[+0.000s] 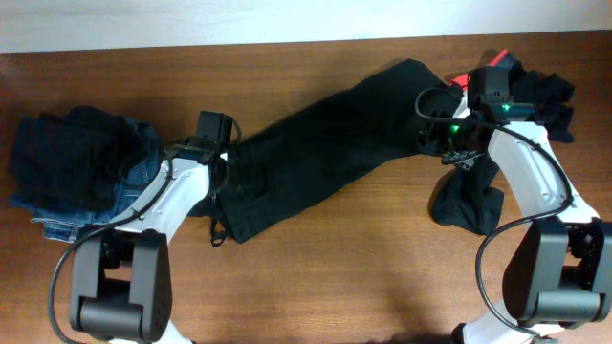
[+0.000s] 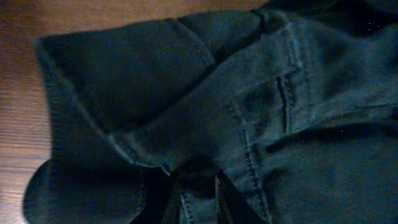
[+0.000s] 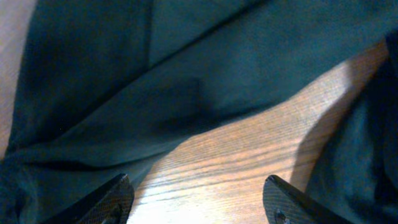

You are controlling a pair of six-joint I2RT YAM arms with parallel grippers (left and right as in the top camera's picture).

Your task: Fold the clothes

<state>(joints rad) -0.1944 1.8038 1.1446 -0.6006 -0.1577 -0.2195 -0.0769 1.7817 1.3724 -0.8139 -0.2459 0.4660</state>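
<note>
Plainly, the folding of this garment has barely begun; the large black garment (image 1: 316,143) lies stretched in a long diagonal across the middle of the table (image 1: 335,277), its stitched waist end near the left arm and its far end up by the right arm, and no part of it is doubled over yet. The left gripper (image 2: 200,202) sits at that waist end with its jaws drawn close on a bunched fold of the cloth, so it appears to be pinching the garment rather than merely resting on it. The right gripper (image 3: 199,205) hangs over the far end with its jaws spread wide and nothing between them; bare wood and the cloth's edge show beneath it. At the left edge a stack of folded dark clothes (image 1: 67,153) lies on the folded blue jeans (image 1: 129,182), as far as the overhead view shows; at the upper right a red-edged piece (image 1: 475,75) and more black cloth (image 1: 550,100) lie crumpled, and another small black piece (image 1: 466,205) lies just under the right arm. By my judgement, the garments in the left stack are already folded, and this one is next.
</note>
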